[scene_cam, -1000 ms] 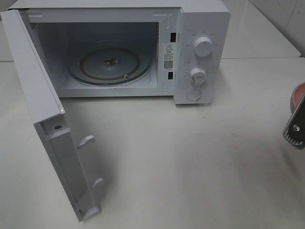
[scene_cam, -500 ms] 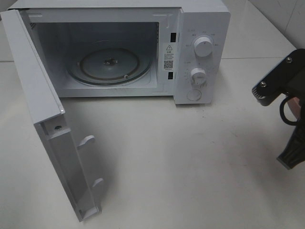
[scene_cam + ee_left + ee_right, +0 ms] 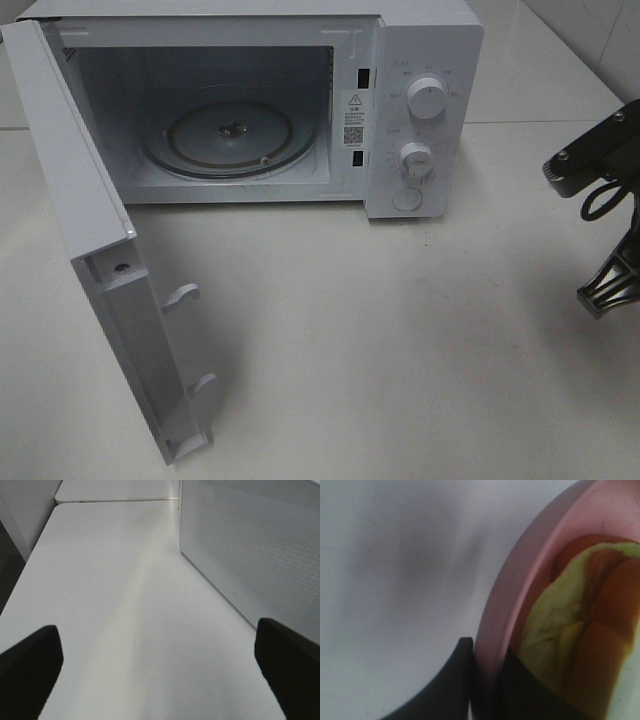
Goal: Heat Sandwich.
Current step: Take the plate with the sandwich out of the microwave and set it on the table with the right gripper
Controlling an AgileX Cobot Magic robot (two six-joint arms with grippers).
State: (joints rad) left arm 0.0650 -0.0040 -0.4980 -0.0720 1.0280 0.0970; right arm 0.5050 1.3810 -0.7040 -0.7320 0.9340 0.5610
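From the high camera I see my right arm (image 3: 600, 170) poking in at the right edge of the frame, its dark links angled down over the white counter (image 3: 400, 340), well apart from the microwave (image 3: 300, 100) in the upper left. The microwave door (image 3: 100, 250) stands swung open toward the lower left, the glass turntable (image 3: 228, 137) bare inside. On the right wrist camera, my right end effector (image 3: 482, 680) is nearly closed, one dark finger (image 3: 450, 680) outside and one inside the rim of the pink plate (image 3: 520, 580), pinching it. The sandwich (image 3: 560, 630), pale yellow with a hint of green, lies on that plate just beside the inner finger. My left end effector (image 3: 160, 665) is spread wide, its two dark fingertips (image 3: 30, 665) at the lower corners of the left wrist view, holding nothing, hovering over the counter beside the microwave's open door.
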